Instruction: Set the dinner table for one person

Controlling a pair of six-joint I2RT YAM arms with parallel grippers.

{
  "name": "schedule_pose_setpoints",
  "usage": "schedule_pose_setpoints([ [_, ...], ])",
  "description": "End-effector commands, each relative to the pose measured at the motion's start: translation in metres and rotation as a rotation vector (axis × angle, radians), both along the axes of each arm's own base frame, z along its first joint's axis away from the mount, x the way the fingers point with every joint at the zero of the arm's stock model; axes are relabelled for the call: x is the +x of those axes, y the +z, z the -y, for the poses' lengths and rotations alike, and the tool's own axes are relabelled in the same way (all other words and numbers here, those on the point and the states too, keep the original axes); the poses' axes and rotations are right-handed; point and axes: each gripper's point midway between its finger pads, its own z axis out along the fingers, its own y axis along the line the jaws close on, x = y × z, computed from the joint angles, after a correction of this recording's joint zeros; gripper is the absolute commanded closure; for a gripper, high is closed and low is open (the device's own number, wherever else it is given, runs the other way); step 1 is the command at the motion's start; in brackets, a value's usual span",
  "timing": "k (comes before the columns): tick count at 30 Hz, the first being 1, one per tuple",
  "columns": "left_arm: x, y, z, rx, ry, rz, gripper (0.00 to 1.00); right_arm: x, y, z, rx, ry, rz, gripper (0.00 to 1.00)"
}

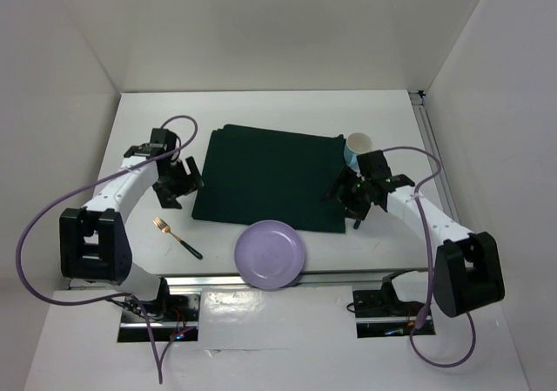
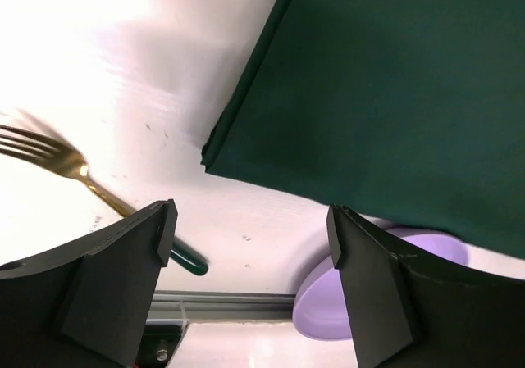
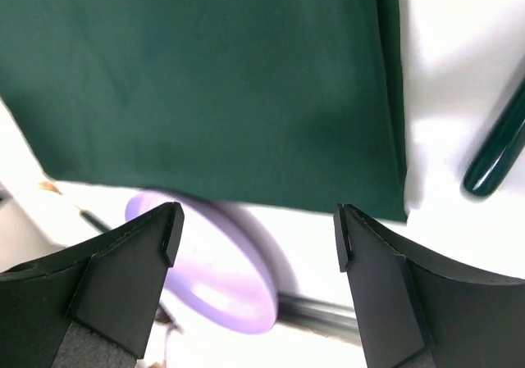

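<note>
The left arm [image 1: 117,185] reaches forward and bends inward at the elbow. Its left gripper [image 1: 178,185] tilts downward, both dark fingers [image 2: 123,261] spread wide with nothing between them. The right arm [image 1: 426,217] mirrors it. The right gripper [image 1: 350,195] angles down and inward, its fingers [image 3: 385,278] likewise parted wide, gripping nothing.

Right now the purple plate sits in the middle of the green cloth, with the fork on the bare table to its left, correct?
No. The top view shows the purple plate at the near edge of the green cloth, not its middle. The fork does lie on the bare table to its left.
</note>
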Motion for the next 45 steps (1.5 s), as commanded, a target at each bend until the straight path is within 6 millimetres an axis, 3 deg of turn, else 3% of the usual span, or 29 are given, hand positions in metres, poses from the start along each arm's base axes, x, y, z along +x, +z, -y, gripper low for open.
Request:
schedule_pose_setpoints([
  [1,0.006,-0.002,0.015,-0.091,-0.005,0.076,0.07,-0.011,0.008,-0.016,0.158,-0.072,-0.009,0.14],
  [4,0.001,-0.019,0.022,-0.081,-0.018,0.035,0.07,-0.017,0.0,-0.013,0.17,-0.132,-0.032,0.09],
  [7,-0.014,-0.042,0.013,-0.039,0.03,-0.038,0.07,-0.025,-0.002,-0.001,0.133,-0.213,-0.056,0.09],
  [13,-0.017,-0.051,0.028,-0.128,0.021,-0.006,0.05,-0.047,-0.004,0.014,0.135,-0.319,-0.052,0.08],
  [16,-0.012,-0.06,0.032,-0.162,0.028,-0.012,0.05,-0.056,-0.021,0.015,0.146,-0.36,-0.092,0.1],
  [20,-0.008,-0.07,0.036,-0.185,0.043,-0.033,0.14,-0.057,-0.036,0.015,0.173,-0.401,-0.101,0.11],
  [23,-0.006,-0.072,0.034,-0.178,0.058,-0.022,0.4,-0.053,-0.044,0.015,0.183,-0.426,-0.095,0.13],
  [24,-0.007,-0.075,0.034,-0.177,0.059,-0.033,0.6,-0.051,-0.045,0.015,0.184,-0.426,-0.094,0.13],
  [25,-0.007,-0.075,0.034,-0.177,0.059,-0.033,0.72,-0.053,-0.05,0.015,0.183,-0.436,-0.108,0.14],
  [28,-0.004,-0.074,0.031,-0.159,0.066,-0.041,1.0,-0.058,-0.066,0.021,0.143,-0.47,-0.139,0.16],
  [29,-0.004,-0.072,0.031,-0.158,0.066,-0.046,1.0,-0.055,-0.067,0.02,0.144,-0.476,-0.12,0.17],
  [31,-0.004,-0.073,0.029,-0.145,0.059,-0.043,1.0,-0.055,-0.075,0.027,0.132,-0.508,-0.088,0.22],
  [35,0.0,-0.067,0.025,-0.135,0.062,-0.029,1.0,-0.033,-0.07,0.03,0.157,-0.532,0.032,0.42],
  [39,0.016,-0.047,0.025,-0.132,0.039,0.021,1.0,-0.021,-0.07,0.034,0.077,-0.519,0.015,0.9],
  [40,0.021,-0.041,0.021,-0.133,0.05,0.031,1.0,-0.008,-0.058,0.031,0.08,-0.508,0.035,1.0],
  [42,0.027,-0.025,0.019,-0.132,0.026,0.056,1.0,0.005,-0.041,0.029,0.067,-0.472,0.09,1.0],
  [43,0.044,-0.004,0.017,-0.134,0.032,0.11,1.0,0.023,-0.014,0.023,0.096,-0.447,0.156,1.0],
  [45,0.056,0.021,0.013,-0.131,0.01,0.151,1.0,0.046,0.023,0.018,0.095,-0.382,0.272,1.0],
])
